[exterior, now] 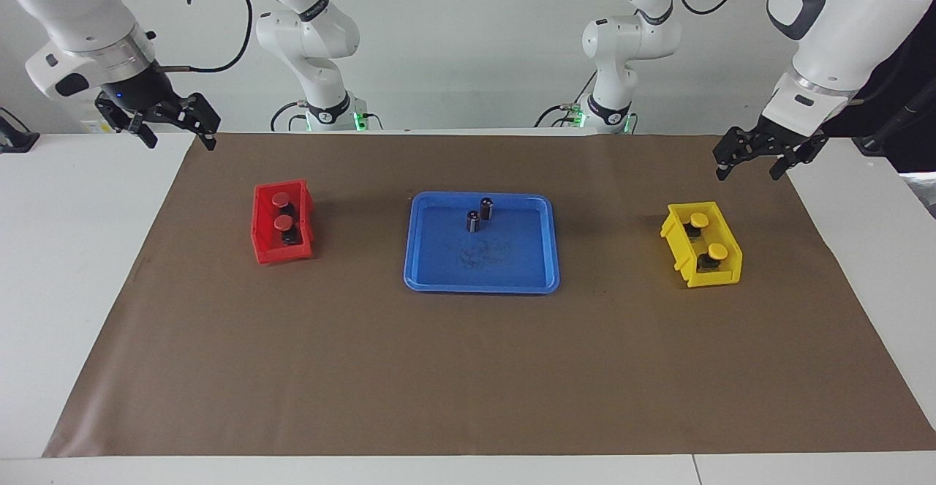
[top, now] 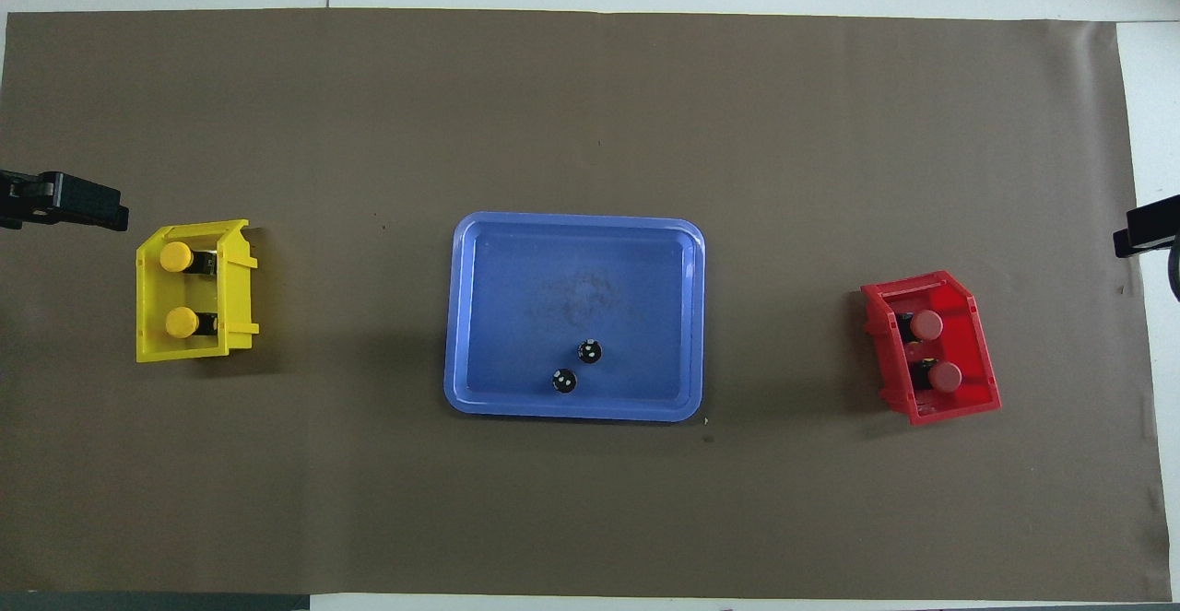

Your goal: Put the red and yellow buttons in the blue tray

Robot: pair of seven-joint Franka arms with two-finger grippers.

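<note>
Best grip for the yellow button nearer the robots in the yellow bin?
Probably from straight above with the left gripper: the yellow button sits deep in the yellow bin, whose walls block side approaches. Pinch the round cap's rim, which tops the black base.

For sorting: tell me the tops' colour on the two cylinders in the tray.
Black with small white dots on the two cylinders; overhead view.
</note>
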